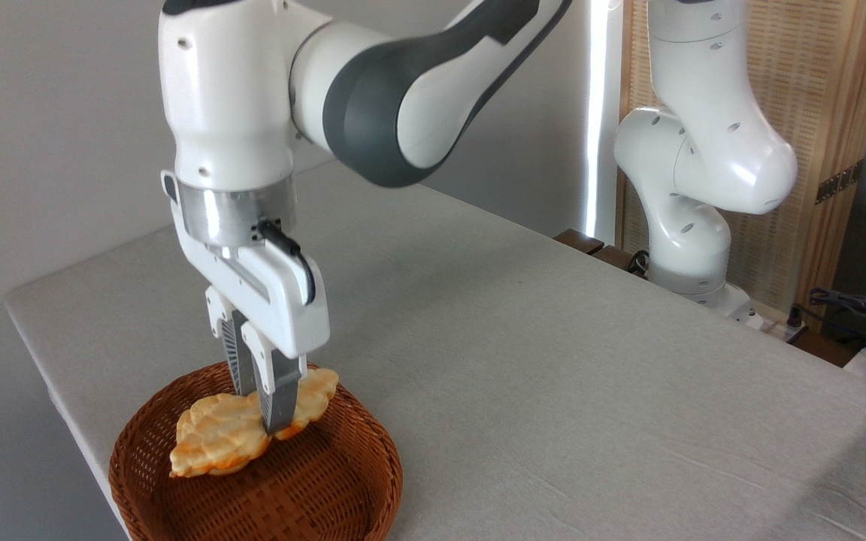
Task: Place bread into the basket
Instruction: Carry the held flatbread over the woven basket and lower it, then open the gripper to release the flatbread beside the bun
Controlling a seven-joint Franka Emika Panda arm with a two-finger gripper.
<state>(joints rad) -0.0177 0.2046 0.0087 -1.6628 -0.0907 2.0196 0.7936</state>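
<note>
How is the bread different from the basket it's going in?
The bread is pale golden with bumpy, scalloped edges; the basket is dark reddish-brown and woven. The bread is long and flat; the basket is round with a thick rim. The bread is pinched by the gripper over the basket; the basket sits on the table. Both are brownish.

The arm reaches down, its gripper (260,409) pointing vertically, fingers nearly closed.

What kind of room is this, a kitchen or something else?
Probably a robot test room, not a kitchen: an arm is bolted beside a bare cloth-covered table, with cables alongside, and only a basket of bread.
</note>
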